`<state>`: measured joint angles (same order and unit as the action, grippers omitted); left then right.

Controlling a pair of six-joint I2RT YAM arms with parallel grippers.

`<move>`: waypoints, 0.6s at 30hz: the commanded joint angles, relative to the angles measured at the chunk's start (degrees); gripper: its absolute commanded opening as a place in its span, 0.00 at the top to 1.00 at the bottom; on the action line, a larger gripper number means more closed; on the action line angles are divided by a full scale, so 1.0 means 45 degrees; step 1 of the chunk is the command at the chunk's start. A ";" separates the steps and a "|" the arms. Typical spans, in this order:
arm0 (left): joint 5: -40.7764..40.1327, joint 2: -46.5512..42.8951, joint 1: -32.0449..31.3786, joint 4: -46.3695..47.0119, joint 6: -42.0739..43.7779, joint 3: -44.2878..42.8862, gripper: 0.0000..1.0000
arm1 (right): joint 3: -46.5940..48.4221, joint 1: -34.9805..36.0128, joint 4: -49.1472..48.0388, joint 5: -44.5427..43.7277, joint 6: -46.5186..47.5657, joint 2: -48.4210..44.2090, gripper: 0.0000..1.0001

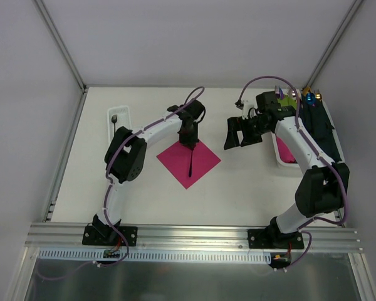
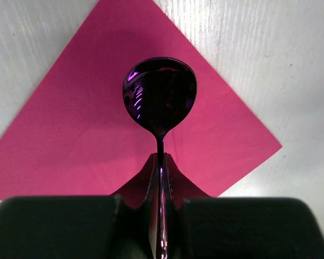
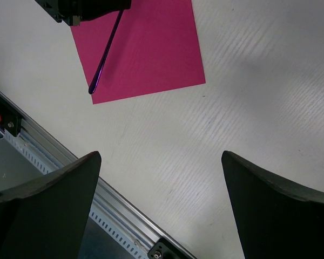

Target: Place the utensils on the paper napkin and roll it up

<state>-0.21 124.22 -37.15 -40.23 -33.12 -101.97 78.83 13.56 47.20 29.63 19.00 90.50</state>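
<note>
Left wrist view shows my left gripper [image 2: 161, 164] clamped on the handle of the spoon [image 2: 160, 94], bowl over the napkin [image 2: 70, 135]; being light, stiff and slippery, it wants that firm handle grip, while my right gripper [image 3: 159, 162] hangs wide open, empty.

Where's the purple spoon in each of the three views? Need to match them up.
Top external: spoon at centre, a thin dark line against the napkin.
Left wrist: spoon centre, bowl facing the camera.
Right wrist: spoon top left, a slanted thin line.
Shared landmark: the pink napkin behind it.
</note>
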 commanded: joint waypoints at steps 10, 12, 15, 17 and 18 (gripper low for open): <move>0.0183 0.0656 0.0169 -0.0103 -0.0491 -0.1538 1.00 | 0.0569 -0.0123 0.0058 0.0408 -0.0200 0.0045 0.01; 0.0124 0.0754 0.0169 -0.0142 -0.0452 -0.1617 1.00 | 0.0569 -0.0104 0.0039 0.0408 -0.0200 0.0084 0.01; -0.0363 0.0754 0.0286 -0.0104 -0.0627 -0.1402 1.00 | 0.0588 -0.0123 0.0058 0.0408 -0.0219 0.0026 0.01; -0.0617 0.0754 0.0305 -0.0104 -0.0628 -0.1460 1.00 | 0.0569 -0.0123 0.0058 0.0408 -0.0219 0.0026 0.01; -0.0657 0.0812 0.0325 -0.0103 -0.0608 -0.1480 1.00 | 0.0569 -0.0123 0.0058 0.0408 -0.0219 0.0026 0.01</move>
<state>-0.78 127.61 -36.62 -39.90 -34.96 -107.04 78.89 13.37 47.20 30.33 18.63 90.72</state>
